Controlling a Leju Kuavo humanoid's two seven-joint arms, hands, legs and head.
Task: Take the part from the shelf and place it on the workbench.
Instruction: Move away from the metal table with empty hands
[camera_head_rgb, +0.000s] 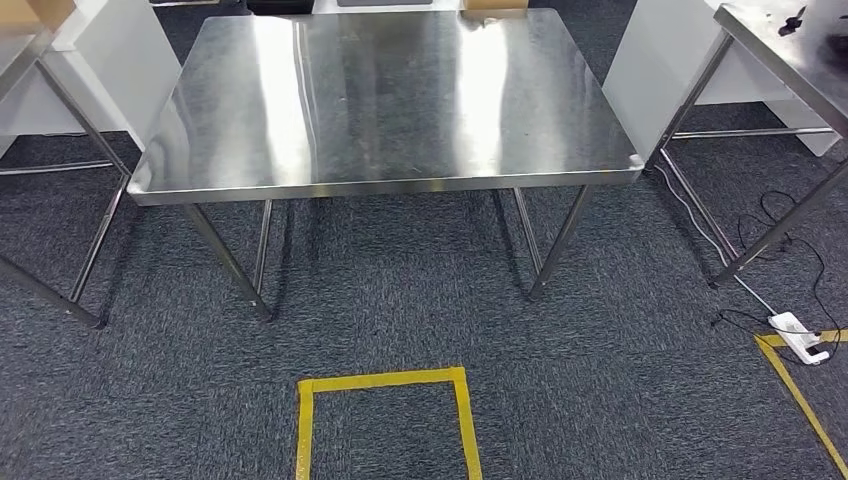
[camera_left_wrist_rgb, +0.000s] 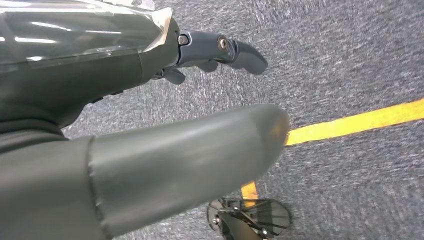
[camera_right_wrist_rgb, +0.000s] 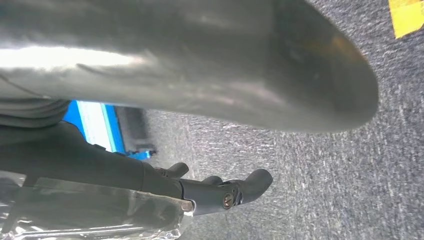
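**Steel bench ahead, both hands hanging over the carpet**

In the head view a steel bench (camera_head_rgb: 390, 100) stands straight ahead on dark grey carpet (camera_head_rgb: 400, 300), its shiny top catching bright streaks of light. A second steel bench (camera_head_rgb: 790, 50) shows at the right edge with some small dark thing on its top, too small to make out. Part of another metal frame (camera_head_rgb: 60, 200) stands at the left edge. White panels (camera_head_rgb: 660, 60) stand behind the benches. On the carpet in front of the middle bench lies a rectangle of yellow tape (camera_head_rgb: 385, 380); more yellow tape (camera_head_rgb: 800, 390) runs at the lower right, beside a white power strip (camera_head_rgb: 798, 335) with dark cables.

The part to be fetched cannot be picked out in any view.

The left hand (camera_left_wrist_rgb: 165, 125) hangs above the carpet near a yellow tape line (camera_left_wrist_rgb: 360, 122); its thumb and fingers (camera_left_wrist_rgb: 225, 50) are spread apart and it holds nothing. The right hand (camera_right_wrist_rgb: 210, 125) also hangs over the carpet, released, thumb well apart from the darker fingers (camera_right_wrist_rgb: 235, 190), with nothing in it. A blue object (camera_right_wrist_rgb: 100, 130) shows behind it, unclear.
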